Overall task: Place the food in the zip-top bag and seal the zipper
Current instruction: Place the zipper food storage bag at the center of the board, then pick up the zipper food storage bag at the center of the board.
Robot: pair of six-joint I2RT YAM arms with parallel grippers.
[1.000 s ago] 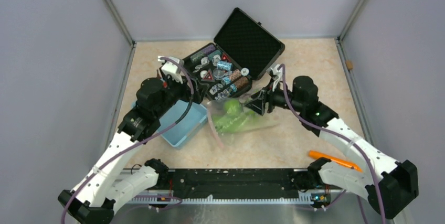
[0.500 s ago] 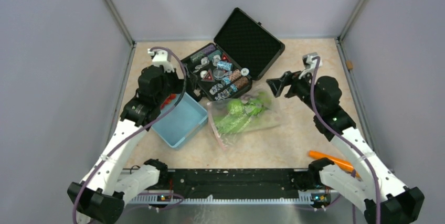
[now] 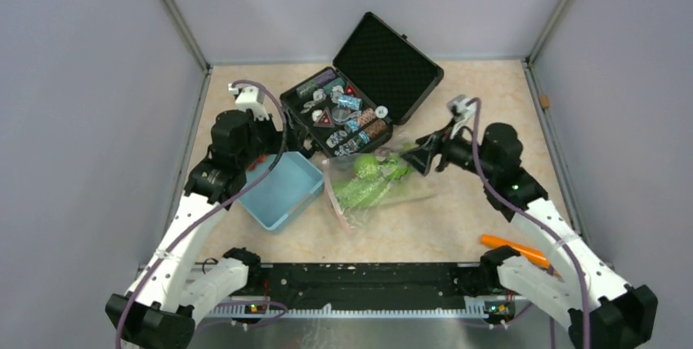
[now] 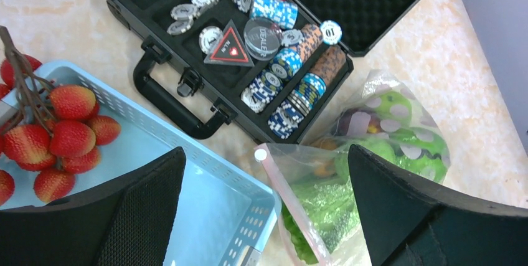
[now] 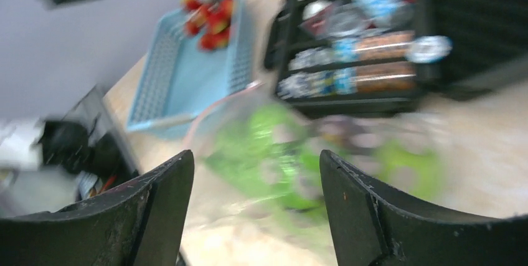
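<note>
Plainly, the left gripper (image 4: 264,151) is held with its two black, wedge-shaped fingers (image 4: 146,216) spread wide, and nothing is gripped between them. Directly under the gap between the fingertips, one end of the zipper (image 4: 283,197) is seen: a narrow, pale pink strip that runs down toward the wrist along the mouth of the zip-top bag (image 4: 380,101). The bag, of clear crinkly plastic printed with white dots, is spread out below and beyond the right-hand finger. Through its wall, ruffled green produce (image 4: 317,207) and a dark purple piece (image 4: 355,119) can be made out. Whether the strip is pressed shut cannot be told.

On the left-hand finger's side a light blue plastic basket (image 4: 205,166) with a perforated wall is seen. A bunch of bumpy red fruit (image 4: 62,129) on a dark woody stalk lies in its corner. Ahead of the fingertips a black hard-shell case (image 4: 187,85) lies open, its tray packed with stacked, striped round chips (image 4: 274,79) and its lid (image 3: 388,63) lined with dimpled foam.

The right gripper (image 5: 256,153) is likewise parted and nothing is clamped in it. In the top view it is poised at the edge of the bag opposite the pink strip; its own view is blurred, with green shapes under the gap between its fingers. Well behind this arm, near its base, a slim orange tool (image 3: 519,247) lies on the beige, marbled table (image 3: 490,87).
</note>
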